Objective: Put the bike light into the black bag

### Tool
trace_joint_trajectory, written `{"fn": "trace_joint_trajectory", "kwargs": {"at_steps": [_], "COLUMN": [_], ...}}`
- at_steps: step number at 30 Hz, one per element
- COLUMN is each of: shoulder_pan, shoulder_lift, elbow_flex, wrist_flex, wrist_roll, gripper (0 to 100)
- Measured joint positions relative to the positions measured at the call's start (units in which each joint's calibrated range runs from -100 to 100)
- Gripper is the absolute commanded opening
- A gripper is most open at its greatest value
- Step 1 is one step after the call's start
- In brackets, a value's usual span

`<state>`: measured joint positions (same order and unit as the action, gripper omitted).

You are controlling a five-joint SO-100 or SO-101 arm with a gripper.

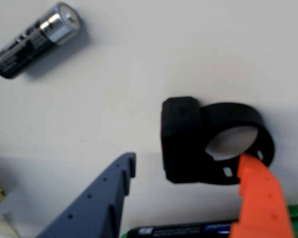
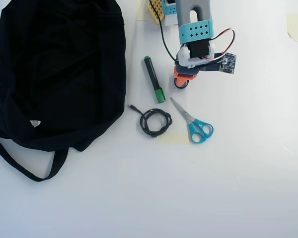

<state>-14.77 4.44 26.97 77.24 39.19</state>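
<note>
In the wrist view the bike light (image 1: pixel 181 141), a small black block with a round rubbery loop strap, lies on the white table. My gripper (image 1: pixel 188 158) is open low over it. The blue-grey finger (image 1: pixel 104 198) stands apart to its left, and the orange finger (image 1: pixel 260 198) overlaps the loop's right edge. The overhead view shows the gripper (image 2: pixel 181 79) at the top middle, where the arm hides most of the light. The black bag (image 2: pixel 54 74), large and soft with a long strap, lies at the left, well away from the gripper.
A short black cylinder with a silver end (image 1: pixel 35 39) lies at the wrist view's upper left. A green-and-black marker (image 2: pixel 154 79) lies just left of the gripper. A coiled black cable (image 2: pixel 155 122) and blue-handled scissors (image 2: pixel 193 124) lie below it.
</note>
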Motion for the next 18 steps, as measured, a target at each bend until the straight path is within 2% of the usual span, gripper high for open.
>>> {"fn": "trace_joint_trajectory", "kwargs": {"at_steps": [18], "shoulder_pan": [0.1], "shoulder_lift": [1.1], "elbow_flex": [2.0], "wrist_flex": [-0.5], "wrist_roll": [0.6], "gripper": [27]}}
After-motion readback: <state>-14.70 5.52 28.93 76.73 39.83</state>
